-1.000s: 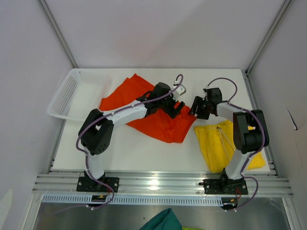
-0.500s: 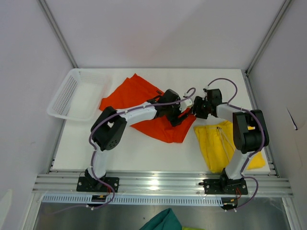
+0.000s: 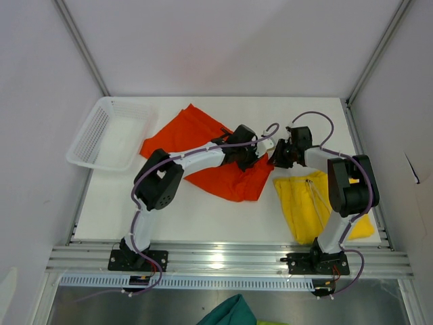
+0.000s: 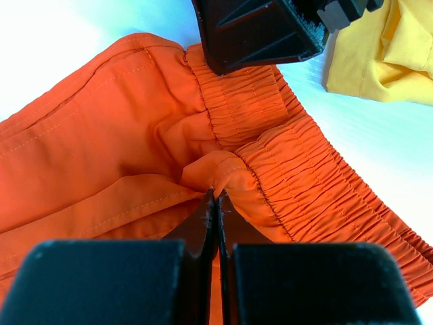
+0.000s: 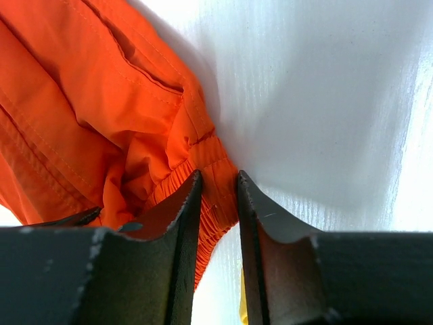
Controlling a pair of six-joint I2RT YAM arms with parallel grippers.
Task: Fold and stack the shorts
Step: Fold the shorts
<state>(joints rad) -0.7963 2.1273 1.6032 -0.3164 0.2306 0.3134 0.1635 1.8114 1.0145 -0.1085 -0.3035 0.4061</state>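
Note:
The orange-red shorts (image 3: 196, 135) lie spread at the table's middle, with their elastic waistband toward the right. My left gripper (image 3: 252, 157) is down on them near the waistband. In the left wrist view it (image 4: 216, 195) is shut on a small pinched-up fold of orange fabric (image 4: 101, 149). My right gripper (image 3: 274, 157) meets it from the right. In the right wrist view its jaws (image 5: 218, 177) straddle the waistband's corner (image 5: 88, 101), with a narrow gap still between the fingers. The yellow shorts (image 3: 314, 203) lie crumpled at the front right, untouched.
A white mesh basket (image 3: 84, 139) stands at the back left. A teal-green cloth (image 3: 226, 313) lies below the table's front rail. The two grippers are almost touching each other over the waistband. The right gripper's body (image 4: 264, 34) fills the top of the left wrist view.
My left arm has reached further right across the orange shorts and its jaws have shut on a fold. The right gripper has stayed in place and its jaws have narrowed around the waistband.

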